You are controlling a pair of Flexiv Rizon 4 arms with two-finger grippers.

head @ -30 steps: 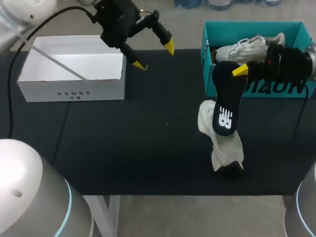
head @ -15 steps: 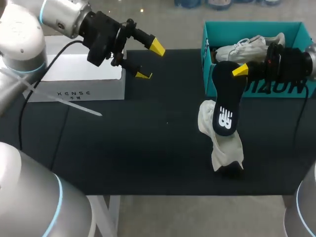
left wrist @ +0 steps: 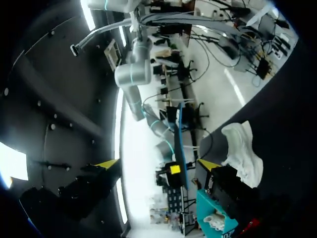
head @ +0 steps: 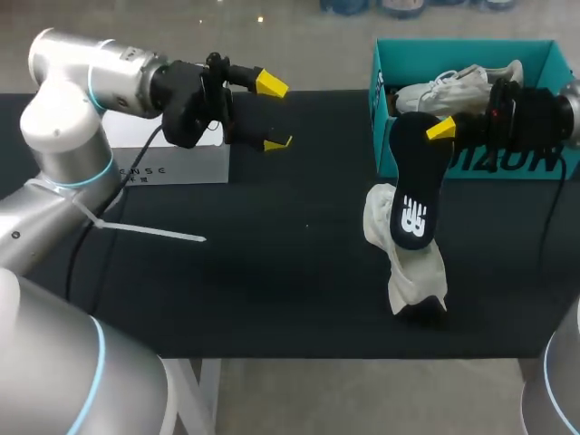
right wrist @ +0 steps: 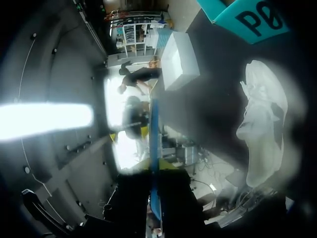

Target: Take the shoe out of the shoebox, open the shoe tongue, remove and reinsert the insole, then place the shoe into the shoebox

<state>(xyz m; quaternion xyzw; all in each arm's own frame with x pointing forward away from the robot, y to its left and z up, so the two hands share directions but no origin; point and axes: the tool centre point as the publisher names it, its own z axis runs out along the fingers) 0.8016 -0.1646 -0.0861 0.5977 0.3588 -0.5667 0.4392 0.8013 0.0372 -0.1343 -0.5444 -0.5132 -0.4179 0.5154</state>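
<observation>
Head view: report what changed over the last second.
The left arm swung down across the white box, turning the left gripper, open throughout, to point toward the shoe. Nothing was grasped or released. Unchanged: the right gripper holds the insole upright over the shoe on the table, beside the teal shoebox.

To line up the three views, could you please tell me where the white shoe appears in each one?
Head view: the shoe stands on the table in front of the teal shoebox, at the insole's lower end.
Left wrist view: the shoe is ahead of the left gripper, near the shoebox.
Right wrist view: the shoe is off to one side of the insole, by the shoebox.
Shared landmark: the shoebox.
</observation>
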